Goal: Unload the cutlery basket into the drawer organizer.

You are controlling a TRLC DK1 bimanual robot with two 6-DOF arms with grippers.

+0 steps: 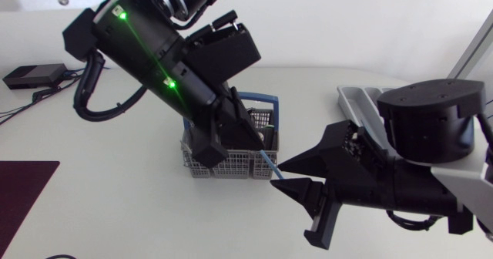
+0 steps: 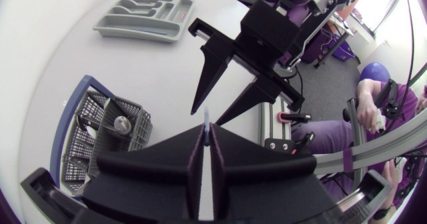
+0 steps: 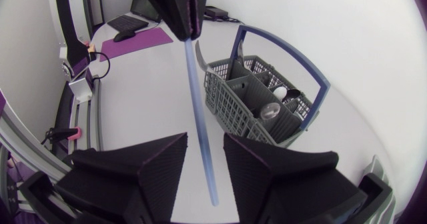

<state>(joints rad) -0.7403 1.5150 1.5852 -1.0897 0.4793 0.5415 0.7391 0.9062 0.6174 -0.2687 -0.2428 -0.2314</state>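
The left gripper [image 2: 206, 132] is pressed together on one end of a thin light-blue utensil [image 3: 200, 131], holding it slanted just above the right side of the grey cutlery basket [image 1: 231, 166]. The utensil's free end reaches right into the gap of the right gripper [image 1: 277, 175], whose fingers are spread to either side of it. More cutlery stands in the basket. The drawer organizer [image 2: 130, 36] lies farther right, well apart.
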